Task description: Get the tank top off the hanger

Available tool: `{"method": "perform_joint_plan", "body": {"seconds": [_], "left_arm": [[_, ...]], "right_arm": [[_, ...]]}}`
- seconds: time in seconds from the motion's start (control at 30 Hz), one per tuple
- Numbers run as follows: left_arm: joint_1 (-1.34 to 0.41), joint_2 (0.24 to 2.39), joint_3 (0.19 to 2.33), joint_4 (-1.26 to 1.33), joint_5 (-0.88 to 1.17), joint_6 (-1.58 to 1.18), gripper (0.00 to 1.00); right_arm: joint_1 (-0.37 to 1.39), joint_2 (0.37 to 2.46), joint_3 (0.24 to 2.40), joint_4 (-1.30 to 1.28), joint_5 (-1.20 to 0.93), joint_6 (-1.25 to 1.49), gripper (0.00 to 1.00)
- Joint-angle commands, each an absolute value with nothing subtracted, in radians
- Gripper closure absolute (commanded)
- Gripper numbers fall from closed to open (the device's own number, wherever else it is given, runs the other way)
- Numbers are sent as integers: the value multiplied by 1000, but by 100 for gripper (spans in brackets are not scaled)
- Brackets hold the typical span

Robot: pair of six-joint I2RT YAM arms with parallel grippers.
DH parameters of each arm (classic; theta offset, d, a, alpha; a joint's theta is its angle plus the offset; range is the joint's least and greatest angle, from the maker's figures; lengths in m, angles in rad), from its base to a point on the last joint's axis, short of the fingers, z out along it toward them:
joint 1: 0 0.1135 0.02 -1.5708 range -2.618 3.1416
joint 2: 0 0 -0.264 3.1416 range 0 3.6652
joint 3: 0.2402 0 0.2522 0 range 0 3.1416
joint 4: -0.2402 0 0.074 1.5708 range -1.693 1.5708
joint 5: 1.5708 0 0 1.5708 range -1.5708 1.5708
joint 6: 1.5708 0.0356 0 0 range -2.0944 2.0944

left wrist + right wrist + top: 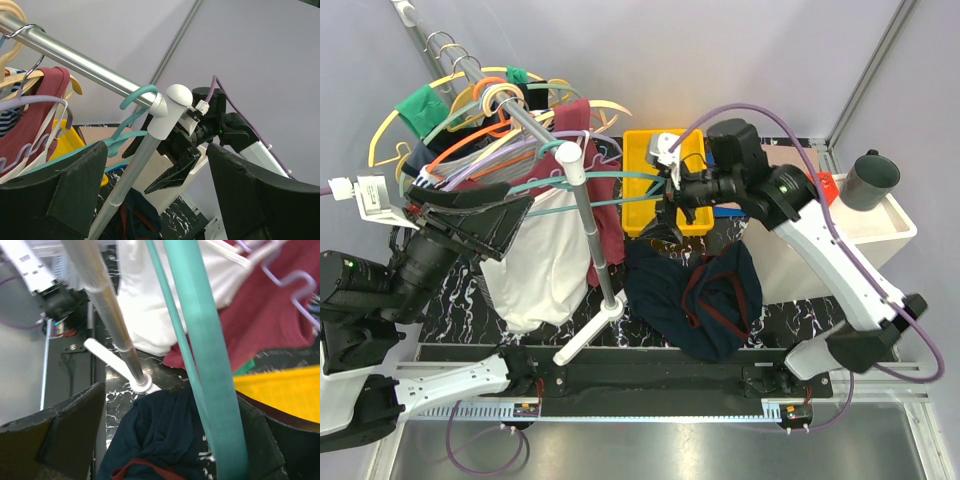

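In the top external view, the tank top (pixel 695 295) lay heaped on the table (pixel 785 318), directly below the right gripper (pixel 665 200). It was apart from the hanger (pixel 610 180), whose long arms ran from the rail (pixel 490 85) straight toward those jaws. The left gripper (pixel 505 225) stood on the other side of the rack pole (pixel 595 240) from the garment, so you should have judged the right arm the nearer one. In the left wrist view, the left gripper (pixel 156 150) showed both fingers (pixel 55 200) spread wide with nothing between them but the pole (pixel 130 170) some way ahead. The hanger (pixel 137 95) hooked over the rail (pixel 75 60) above the jaws, and a dark fold of the tank top (pixel 131 215) showed low and beyond them. In the right wrist view, the right gripper (pixel 170 395) was parted, with neither finger pressing on anything. The hanger (pixel 202 340) passed lengthwise through the gap, closer to the right-hand finger (pixel 280 440). The tank top (pixel 165 435) lay beneath the jaws on the table, and no cloth could be seen on the teal arm. Judged from this, the garment was off. Any further pick would have called for a reach straight down from the right jaws.
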State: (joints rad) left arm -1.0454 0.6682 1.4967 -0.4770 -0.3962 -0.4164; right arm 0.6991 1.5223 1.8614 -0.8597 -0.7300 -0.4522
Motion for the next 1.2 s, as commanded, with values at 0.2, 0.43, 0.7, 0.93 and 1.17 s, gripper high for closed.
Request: {"method": "perform_joint_plan", "body": {"seconds": [0.2, 0.43, 0.7, 0.93, 1.17], "left_arm": [[-1048, 696, 1490, -443, -432, -402, 14], [-1049, 710, 1474, -443, -440, -419, 14], [-1048, 657, 1390, -472, -457, -480, 14], [-1049, 621, 1348, -472, -453, -540, 14], [-1048, 627, 1355, -474, -433, -546, 14]], "right_arm": [[706, 1036, 1277, -427, -163, 86, 0], [704, 856, 951, -390, -35, 435, 0], [755, 1040, 874, -485, 80, 540, 0], [816, 1210, 882, -480, 215, 566, 0], [922, 1321, 885, -463, 276, 595, 0]]}}
